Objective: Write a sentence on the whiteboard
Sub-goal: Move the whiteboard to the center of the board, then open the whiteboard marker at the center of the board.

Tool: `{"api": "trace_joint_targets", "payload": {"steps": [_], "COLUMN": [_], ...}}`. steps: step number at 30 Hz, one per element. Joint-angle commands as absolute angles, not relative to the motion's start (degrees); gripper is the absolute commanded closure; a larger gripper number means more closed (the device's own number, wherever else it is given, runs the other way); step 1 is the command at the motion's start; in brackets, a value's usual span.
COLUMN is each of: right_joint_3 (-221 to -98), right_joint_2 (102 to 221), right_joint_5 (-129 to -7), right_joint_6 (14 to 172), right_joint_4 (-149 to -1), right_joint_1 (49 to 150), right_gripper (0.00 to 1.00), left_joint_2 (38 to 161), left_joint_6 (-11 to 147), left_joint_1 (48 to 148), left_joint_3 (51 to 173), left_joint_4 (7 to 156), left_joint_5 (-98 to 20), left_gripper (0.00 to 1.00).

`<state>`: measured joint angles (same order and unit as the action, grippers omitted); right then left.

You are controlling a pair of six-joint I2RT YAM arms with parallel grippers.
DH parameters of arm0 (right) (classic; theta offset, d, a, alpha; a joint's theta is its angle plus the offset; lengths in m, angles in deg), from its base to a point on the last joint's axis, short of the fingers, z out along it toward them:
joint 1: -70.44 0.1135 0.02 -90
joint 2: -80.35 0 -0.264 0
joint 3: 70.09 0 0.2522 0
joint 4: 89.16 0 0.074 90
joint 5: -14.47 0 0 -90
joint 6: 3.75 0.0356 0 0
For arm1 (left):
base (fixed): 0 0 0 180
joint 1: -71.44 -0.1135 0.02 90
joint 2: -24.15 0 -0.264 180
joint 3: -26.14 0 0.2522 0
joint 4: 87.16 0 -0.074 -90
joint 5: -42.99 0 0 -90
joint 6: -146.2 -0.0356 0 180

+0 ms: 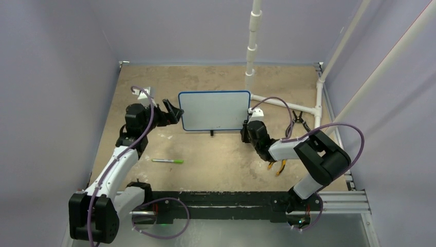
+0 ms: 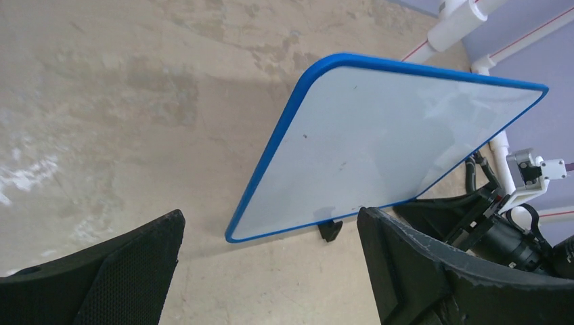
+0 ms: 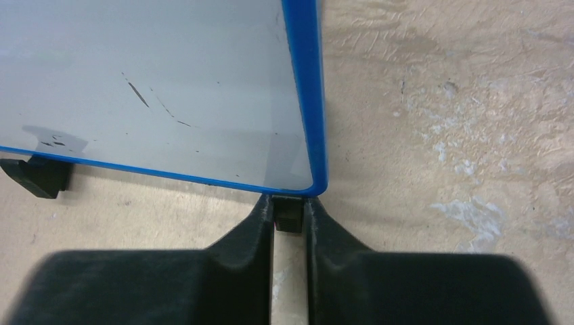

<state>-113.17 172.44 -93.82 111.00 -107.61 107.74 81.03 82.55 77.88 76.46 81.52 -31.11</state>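
Observation:
The whiteboard [image 1: 215,110] stands upright mid-table on small black feet, its blue frame seen in the left wrist view [image 2: 379,142] and the right wrist view [image 3: 149,88]. The sentence is out of view; the board face carries only a few short dark streaks [image 3: 139,93]. My right gripper [image 3: 289,206] is shut on the black foot [image 3: 289,217] under the board's lower right corner, also seen from above [image 1: 246,131]. My left gripper [image 1: 174,110] hovers open just off the board's left edge, with nothing held between its fingers [image 2: 271,223].
A green-capped marker [image 1: 168,161] lies on the table in front of the board, near the left arm. A white pipe frame [image 1: 252,46] rises behind the board and runs along the right side. A black tool lies on the table beside it; orange handles [image 1: 277,167] lie under the right arm.

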Motion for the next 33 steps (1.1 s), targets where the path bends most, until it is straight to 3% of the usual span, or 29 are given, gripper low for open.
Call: {"api": "trace_joint_targets", "payload": {"steps": [1,7,10,21,33], "right_joint_3": [-110.5,-107.3,-104.6,-102.8,-103.2], "right_joint_2": [169.9,164.0,157.7,136.5,131.5], "right_joint_5": [-91.0,-91.9,-92.5,-92.8,-91.8], "right_joint_6": [115.6,117.2,118.8,119.0,117.7], "right_joint_4": [-109.6,-108.9,-108.0,-100.1,-98.3], "right_joint_1": [108.6,108.7,108.7,108.8,108.8], "right_gripper": [0.70,0.25,0.13,0.03,0.02], "left_joint_2": [81.2,82.2,83.0,93.3,98.9], "left_joint_6": [91.6,92.3,92.2,86.5,81.7], "left_joint_1": [77.8,77.9,78.7,84.2,90.9], "left_joint_3": [70.3,65.2,63.5,68.0,70.0], "left_joint_4": [96.0,106.6,109.4,110.4,112.9], "left_joint_5": [-26.7,-26.1,-26.5,-33.6,-36.5], "left_gripper": [0.01,0.05,0.05,0.05,0.05]}}
